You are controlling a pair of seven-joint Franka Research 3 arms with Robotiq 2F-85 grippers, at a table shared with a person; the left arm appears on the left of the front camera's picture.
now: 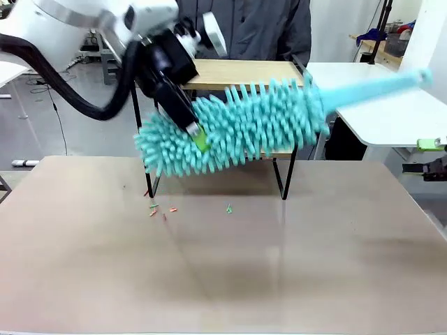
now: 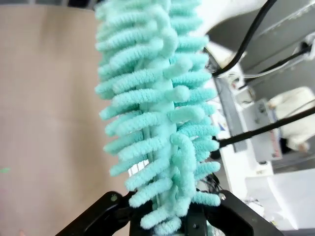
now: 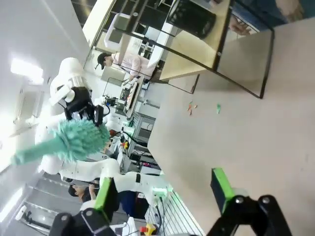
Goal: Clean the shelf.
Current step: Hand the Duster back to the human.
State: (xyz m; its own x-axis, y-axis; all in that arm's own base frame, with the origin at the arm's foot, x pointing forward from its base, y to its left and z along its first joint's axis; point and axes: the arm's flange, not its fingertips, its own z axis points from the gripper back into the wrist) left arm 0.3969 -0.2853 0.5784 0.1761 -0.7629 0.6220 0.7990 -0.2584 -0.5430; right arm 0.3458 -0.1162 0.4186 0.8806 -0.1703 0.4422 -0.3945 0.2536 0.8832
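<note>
Two arms are at work, and the risks start with the left one. The left gripper is clamped shut on the duster, gripping it in among the teal fronds rather than on the handle, which sticks out up and to the right. Held that way, the head could twist or slip in the pads as it drags over wood, and the long free handle could swing into the frame or toward the person standing just behind.

Below the duster, a few small scraps lie on the table near the front left leg; a careless sweep would only scatter them further, or push more down from the boards.

The shelf stands at the far middle of the table, its top board showing above the duster and the lower board mostly hidden behind it. It is light and thin-legged, so a hard sideways push could slide or tip it.

At the right edge, the right gripper hangs with its jaws wide apart and nothing between them, well clear of the shelf over the table's right side.

As for containers, the shelf is the only thing that holds anything; its top board looks bare, and whether the lower one carries debris I cannot tell.
</note>
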